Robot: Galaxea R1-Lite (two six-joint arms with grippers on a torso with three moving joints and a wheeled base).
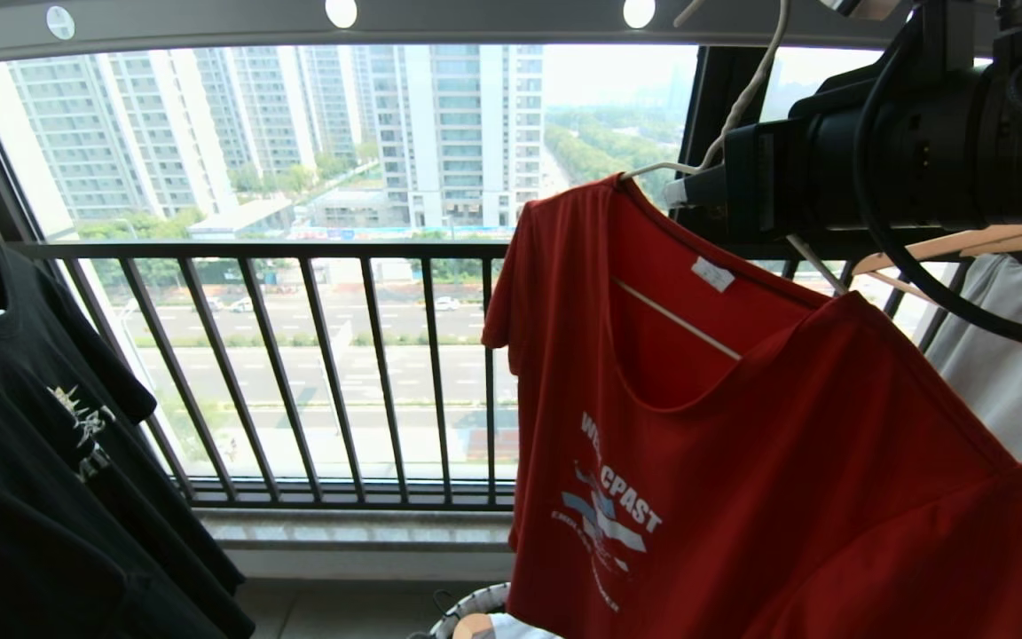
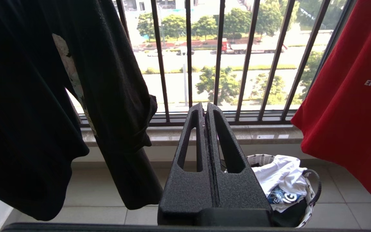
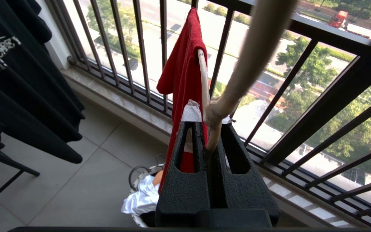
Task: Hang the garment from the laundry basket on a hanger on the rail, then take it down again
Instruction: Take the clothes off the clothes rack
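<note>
Large window (image 1: 298, 151) gave bright daylight, high-rise towers and a tree-lined road beyond. Black barred railing (image 1: 298, 373) stood before it, above a pale stone sill (image 2: 262, 133). Floor (image 3: 76, 180) was light grey tile.

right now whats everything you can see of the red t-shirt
The red T-shirt is a bright red, thin knit short-sleeved top with white and light-blue lettering on the chest and a small white label inside the neck. It hangs tilted on a thin white wire hanger whose bar shows through the neck opening. The right gripper is shut on the hanger's neck, holding it by the window railing. Its lower hem hangs above the laundry basket.
</note>
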